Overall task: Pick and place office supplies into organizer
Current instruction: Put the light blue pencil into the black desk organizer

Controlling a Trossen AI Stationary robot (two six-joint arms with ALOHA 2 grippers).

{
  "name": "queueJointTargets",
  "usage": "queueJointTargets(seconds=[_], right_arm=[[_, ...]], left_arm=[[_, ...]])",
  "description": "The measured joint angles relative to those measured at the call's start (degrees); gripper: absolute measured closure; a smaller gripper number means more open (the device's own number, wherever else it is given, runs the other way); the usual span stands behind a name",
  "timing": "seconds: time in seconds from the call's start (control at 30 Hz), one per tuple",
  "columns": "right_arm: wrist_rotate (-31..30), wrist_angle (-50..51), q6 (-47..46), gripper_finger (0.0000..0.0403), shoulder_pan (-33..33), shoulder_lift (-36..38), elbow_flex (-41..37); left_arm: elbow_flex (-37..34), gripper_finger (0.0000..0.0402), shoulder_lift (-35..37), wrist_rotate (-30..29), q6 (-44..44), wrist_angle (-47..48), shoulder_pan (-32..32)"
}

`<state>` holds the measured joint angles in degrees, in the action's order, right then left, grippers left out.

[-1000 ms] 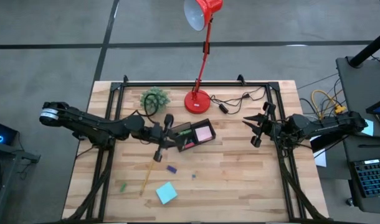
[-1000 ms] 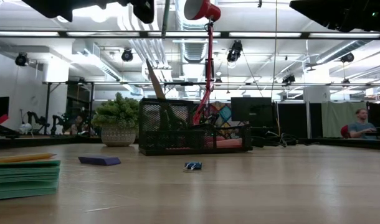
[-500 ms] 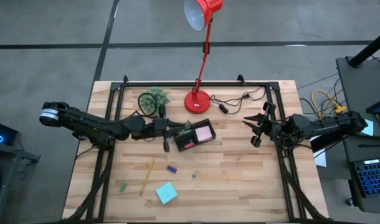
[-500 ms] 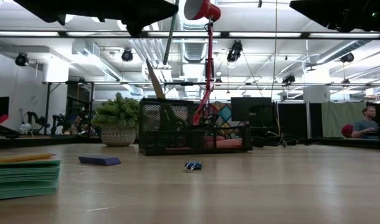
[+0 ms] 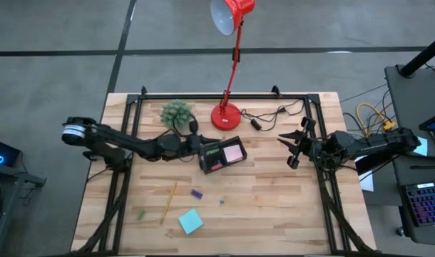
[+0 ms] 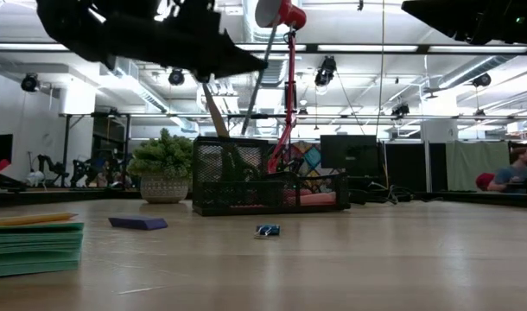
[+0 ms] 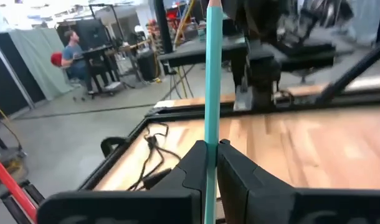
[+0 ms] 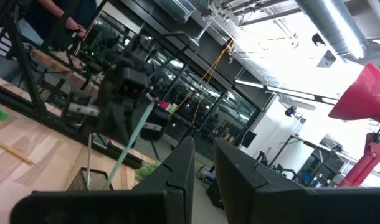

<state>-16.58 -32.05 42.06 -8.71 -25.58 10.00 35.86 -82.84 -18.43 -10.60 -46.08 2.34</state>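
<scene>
My left gripper (image 5: 198, 146) hovers at the left end of the black mesh organizer (image 5: 221, 153), shut on a pale green pen (image 7: 213, 74). In the low view the pen (image 6: 263, 82) slants down from the gripper (image 6: 238, 65) toward the organizer's taller back section (image 6: 233, 173); I cannot tell whether its lower end is inside. A pink sticky pad (image 5: 234, 152) lies in the tray. The yellow pencil (image 5: 167, 202), purple eraser (image 5: 196, 193) and blue pad (image 5: 190, 221) lie flat on the table. My right gripper (image 5: 290, 150) waits open at the right side. My left gripper pinches the pen's shaft (image 7: 210, 138) between its two fingers (image 7: 193, 158). A long stretch of the pen runs on past the fingertips. The pen is lifted clear of the table and tilted, its free end pointing toward the organizer.
A red desk lamp's base (image 5: 226, 116) and a small green plant (image 5: 177, 112) stand just beyond the organizer, with a black cable (image 5: 264, 116) beside them. A small green item (image 5: 140, 213) and a tiny blue one (image 5: 221, 202) lie on the near half of the table.
My left gripper has moved toward the table's right, up to the organizer's left end, and has come down. The pen in its hold has tipped from nearly upright to a clear slant, its free end now close above the organizer's back section. The gripper has stayed shut.
</scene>
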Motion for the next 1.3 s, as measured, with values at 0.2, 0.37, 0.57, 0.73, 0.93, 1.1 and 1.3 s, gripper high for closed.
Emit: queueJointTargets(seconds=[0.2, 0.37, 0.57, 0.73, 0.93, 1.1, 1.3], right_arm=[[0.0, 0.02, 0.03, 0.0351, 0.0, 0.0, 0.0], [0.0, 0.02, 0.2, 0.0351, 0.02, 0.0, 0.0], [0.0, 0.02, 0.2, 0.0351, 0.02, 0.0, 0.0], [0.0, 0.03, 0.21, 0.0351, 0.01, 0.0, 0.0], [0.0, 0.04, 0.44, 0.0351, 0.01, 0.0, 0.0], [0.0, 0.03, 0.48, 0.0351, 0.0, 0.0, 0.0], [0.0, 0.03, 0.63, 0.0351, 0.01, 0.0, 0.0]], left_arm=[[0.0, 0.0395, -4.33, -1.11, -0.32, -0.03, -1.18], [0.02, 0.0395, -6.42, -3.35, -0.84, -1.93, -1.93], [0.02, 0.0395, -6.78, -3.5, 0.19, -1.66, -2.72], [-0.04, 0.0395, -6.69, -3.49, 1.23, -1.42, -3.11], [-0.29, 0.0393, -6.74, -3.14, 1.3, -1.44, -3.13], [-0.5, 0.0354, -6.74, -3.13, 1.43, -0.98, -3.14], [-0.63, 0.03, -6.74, -3.13, 1.41, -0.92, -3.14]])
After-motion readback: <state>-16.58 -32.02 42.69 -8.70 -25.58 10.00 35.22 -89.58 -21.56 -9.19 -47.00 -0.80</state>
